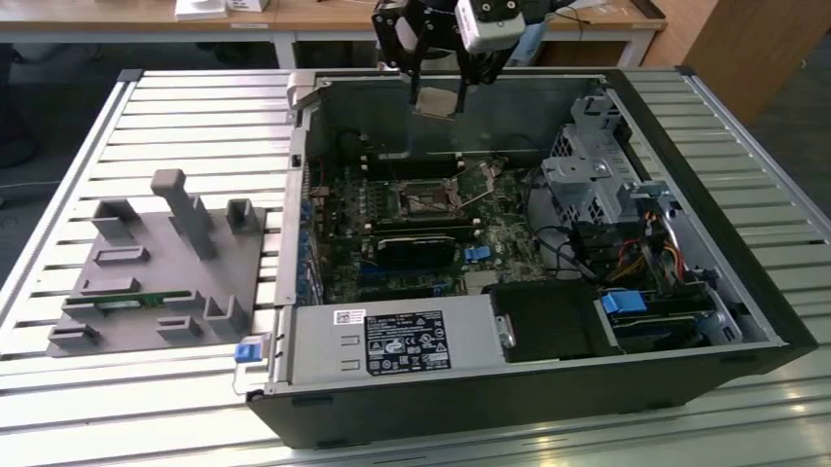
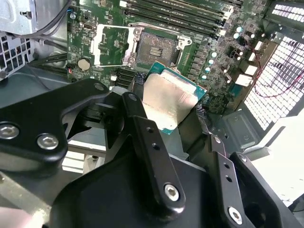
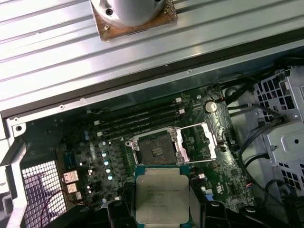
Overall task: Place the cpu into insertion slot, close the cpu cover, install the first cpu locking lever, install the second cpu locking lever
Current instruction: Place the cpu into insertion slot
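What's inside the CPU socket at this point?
Nothing: the socket shows bare contacts, its cover open beside it. The gripper holds the cpu above the board, hiding the board part behind it.

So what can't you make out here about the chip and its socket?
- The cpu's underside: in both wrist views its metal top faces the camera.
- The insertion slot's contacts: too small in the first wrist view.
- Part of one cpu edge: behind the gripper itself in the second wrist view.
- Print on the cpu's top: too small in the first wrist view.
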You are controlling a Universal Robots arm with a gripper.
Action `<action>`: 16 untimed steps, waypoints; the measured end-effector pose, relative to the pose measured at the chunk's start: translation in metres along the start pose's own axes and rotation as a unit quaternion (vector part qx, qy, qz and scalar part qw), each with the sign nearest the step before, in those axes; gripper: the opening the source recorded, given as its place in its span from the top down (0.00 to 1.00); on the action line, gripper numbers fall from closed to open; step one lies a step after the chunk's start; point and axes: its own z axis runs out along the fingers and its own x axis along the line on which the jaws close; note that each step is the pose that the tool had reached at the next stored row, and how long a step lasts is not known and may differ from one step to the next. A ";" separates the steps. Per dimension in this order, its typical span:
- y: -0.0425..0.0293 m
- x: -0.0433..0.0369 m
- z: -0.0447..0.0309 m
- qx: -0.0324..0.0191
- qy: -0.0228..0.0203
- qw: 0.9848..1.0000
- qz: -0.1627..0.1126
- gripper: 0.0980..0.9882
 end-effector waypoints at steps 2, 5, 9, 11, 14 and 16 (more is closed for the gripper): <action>-0.0001 0.0001 0.0000 0.000 0.000 1.000 0.003 0.50; -0.0001 0.0003 0.0001 0.000 -0.001 1.000 0.008 0.50; -0.0002 0.0006 0.0001 0.000 -0.001 1.000 0.013 0.50; -0.0002 0.0006 0.0001 0.000 -0.001 1.000 0.016 0.50; -0.0003 0.0009 0.0001 0.000 -0.002 1.000 0.019 0.50; -0.0003 0.0010 0.0001 0.000 -0.002 1.000 0.021 0.50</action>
